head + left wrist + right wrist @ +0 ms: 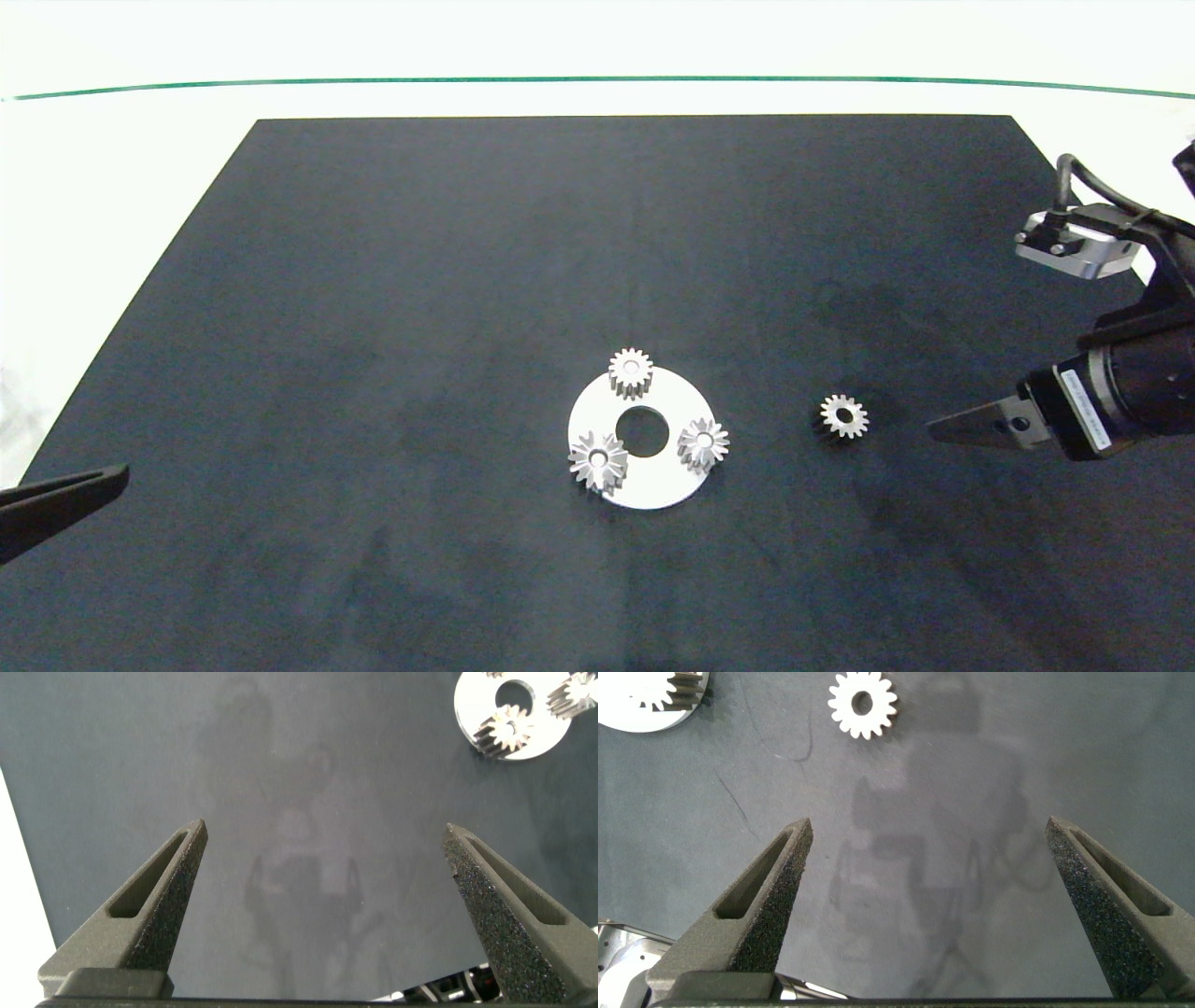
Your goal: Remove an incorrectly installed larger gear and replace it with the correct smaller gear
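The larger gear (598, 460) is sitting on the near-left of the white disc (653, 485), long teeth flaring; the smaller gear (844, 415) is lying loose on the dark mat (373, 280), off to the disc's right. The right gripper (929, 905) is hovering just beyond that loose gear, fingers spread wide, holding nothing; the left gripper (322, 905) is waiting at the mat's left edge, equally wide and empty. Risk ahead, I'd judge: two short-toothed gears (630, 371) (702, 443) are crowding the same disc, so a careless grab could be nudging a neighbour or dragging the disc; nothing else is blocking either approach.
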You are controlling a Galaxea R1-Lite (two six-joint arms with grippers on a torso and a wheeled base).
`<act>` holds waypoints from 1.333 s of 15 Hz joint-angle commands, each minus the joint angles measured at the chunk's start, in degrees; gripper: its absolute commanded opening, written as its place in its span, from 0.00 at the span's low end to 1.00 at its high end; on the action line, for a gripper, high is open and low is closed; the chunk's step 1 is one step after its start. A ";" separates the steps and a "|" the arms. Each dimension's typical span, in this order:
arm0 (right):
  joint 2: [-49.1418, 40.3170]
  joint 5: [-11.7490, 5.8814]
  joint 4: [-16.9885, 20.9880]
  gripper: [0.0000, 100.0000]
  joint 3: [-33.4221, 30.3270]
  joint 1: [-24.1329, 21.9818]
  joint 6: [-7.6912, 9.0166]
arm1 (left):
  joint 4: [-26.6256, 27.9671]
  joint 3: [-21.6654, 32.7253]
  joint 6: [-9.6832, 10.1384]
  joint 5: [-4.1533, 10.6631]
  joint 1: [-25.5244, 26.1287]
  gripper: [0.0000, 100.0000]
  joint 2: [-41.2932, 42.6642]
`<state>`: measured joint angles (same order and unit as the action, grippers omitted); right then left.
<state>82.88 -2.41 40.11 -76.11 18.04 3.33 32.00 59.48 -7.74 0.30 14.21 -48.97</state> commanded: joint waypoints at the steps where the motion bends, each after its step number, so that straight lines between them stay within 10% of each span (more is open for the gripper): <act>1: 3.78 -0.05 -2.31 1.00 -0.01 1.47 0.10 | 0.17 -0.24 -1.05 -0.04 0.02 1.00 -0.78; 20: 17.40 -4.27 -14.36 1.00 0.26 4.28 0.28 | -0.89 -0.77 -1.14 -0.13 0.02 1.00 -1.57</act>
<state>99.48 -6.53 25.65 -75.83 22.30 3.61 31.00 58.78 -8.84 0.16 14.24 -50.66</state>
